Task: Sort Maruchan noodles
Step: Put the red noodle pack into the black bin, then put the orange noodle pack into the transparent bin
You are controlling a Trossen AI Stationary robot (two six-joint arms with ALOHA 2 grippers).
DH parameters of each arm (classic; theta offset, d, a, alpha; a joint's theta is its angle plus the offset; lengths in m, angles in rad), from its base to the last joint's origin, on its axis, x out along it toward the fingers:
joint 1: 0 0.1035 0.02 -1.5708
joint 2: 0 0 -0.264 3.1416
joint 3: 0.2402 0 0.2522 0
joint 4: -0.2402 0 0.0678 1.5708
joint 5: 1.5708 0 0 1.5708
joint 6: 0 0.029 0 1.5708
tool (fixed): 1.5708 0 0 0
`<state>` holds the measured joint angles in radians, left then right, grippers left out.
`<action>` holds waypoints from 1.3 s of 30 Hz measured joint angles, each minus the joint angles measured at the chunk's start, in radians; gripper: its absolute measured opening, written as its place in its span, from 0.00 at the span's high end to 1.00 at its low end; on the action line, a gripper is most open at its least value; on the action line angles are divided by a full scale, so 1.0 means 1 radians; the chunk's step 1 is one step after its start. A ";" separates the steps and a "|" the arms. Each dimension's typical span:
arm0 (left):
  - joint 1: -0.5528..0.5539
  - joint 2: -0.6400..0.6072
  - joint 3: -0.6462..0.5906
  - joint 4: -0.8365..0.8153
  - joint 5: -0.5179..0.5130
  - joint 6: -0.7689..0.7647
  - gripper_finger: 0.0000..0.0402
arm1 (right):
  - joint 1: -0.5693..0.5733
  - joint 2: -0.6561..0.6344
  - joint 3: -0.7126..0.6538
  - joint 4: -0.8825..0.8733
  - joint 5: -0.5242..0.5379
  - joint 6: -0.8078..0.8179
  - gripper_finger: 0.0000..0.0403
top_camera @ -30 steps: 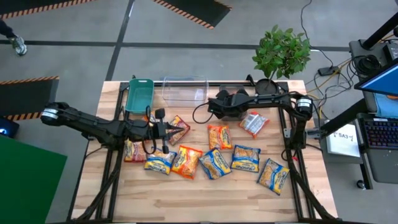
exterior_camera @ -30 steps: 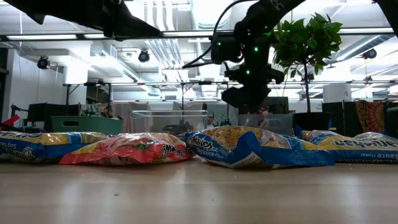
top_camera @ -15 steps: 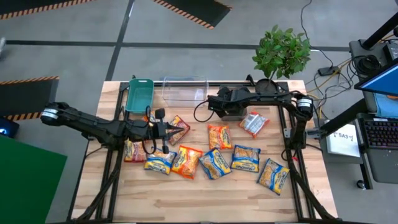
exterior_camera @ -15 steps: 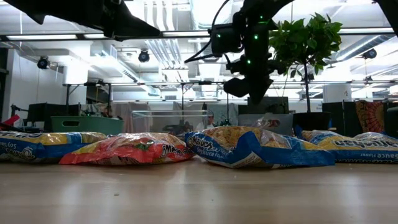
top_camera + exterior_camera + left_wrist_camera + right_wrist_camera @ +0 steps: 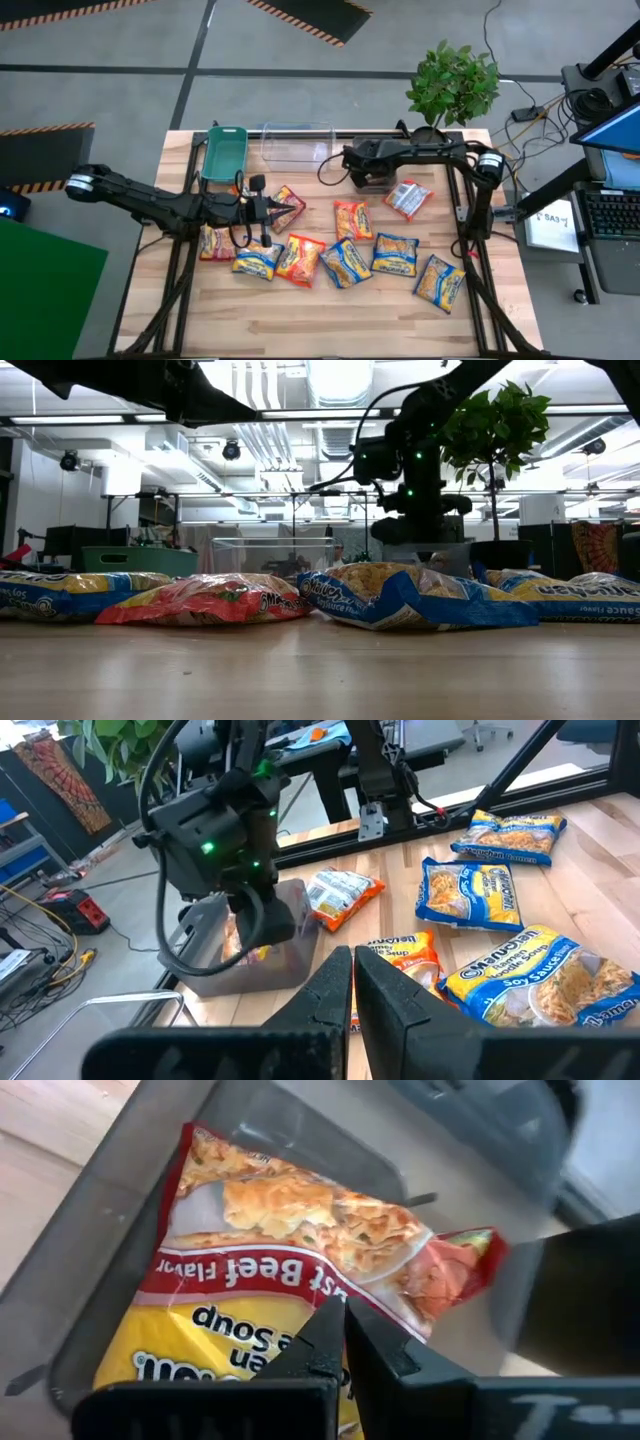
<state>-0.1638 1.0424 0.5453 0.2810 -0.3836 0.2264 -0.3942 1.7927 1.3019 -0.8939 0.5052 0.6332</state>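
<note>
My right gripper (image 5: pixel 358 165) is shut over the grey bin (image 5: pixel 380 180) at the table's far edge. It is on a red-and-yellow noodle packet (image 5: pixel 300 1280) that is inside the bin. My left gripper (image 5: pixel 272 212) is shut and empty, and it hovers over the left part of the table. It also shows in the left wrist view (image 5: pixel 353 960). Several noodle packets lie flat on the wood, among them a blue-and-yellow one (image 5: pixel 394 253), an orange one (image 5: pixel 352 219) and a red one (image 5: pixel 409 197). My right gripper comes from above, pointing down into the grey bin, with its shut fingers on the middle of the packet's printed face (image 5: pixel 318 1285). The fingertips (image 5: pixel 325 1330) hide the pinch itself. The packet sits tilted between the bin's walls (image 5: pixel 120 1200). I cannot tell whether it rests on the floor.
A teal bin (image 5: pixel 223 153) and a clear bin (image 5: pixel 296 145) stand left of the grey one along the far edge. A potted plant (image 5: pixel 452 85) stands at the far right corner. Bare wood lies along the near edge (image 5: pixel 330 325).
My right gripper has moved a little toward the table's right edge, over the grey bin, and has turned about as it went, and has closed.
</note>
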 joint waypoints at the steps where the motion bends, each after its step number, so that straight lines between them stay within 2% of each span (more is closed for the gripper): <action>1: 0.000 0.000 0.000 0.000 0.000 0.000 1.00 | -0.006 0.000 -0.002 0.012 -0.012 -0.005 0.98; 9: 0.000 0.000 0.000 0.001 0.000 0.000 1.00 | -0.024 0.001 -0.003 0.051 -0.043 -0.050 0.98; 16: 0.000 0.000 0.000 0.003 0.000 -0.003 1.00 | -0.023 -0.027 0.002 0.047 -0.030 -0.051 0.98; 27: 0.000 0.000 0.000 0.001 0.000 -0.004 1.00 | -0.015 -0.004 -0.007 0.066 -0.033 -0.055 0.98; 34: 0.000 0.000 0.000 0.000 0.000 -0.004 1.00 | 0.036 -0.076 0.017 0.062 -0.027 -0.064 0.98; 39: 0.000 0.000 0.000 0.000 0.000 -0.009 1.00 | 0.124 -0.137 0.017 0.050 -0.032 -0.077 0.98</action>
<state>-0.1642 1.0424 0.5453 0.2813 -0.3832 0.2173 -0.2698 1.6559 1.3193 -0.8435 0.4728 0.5563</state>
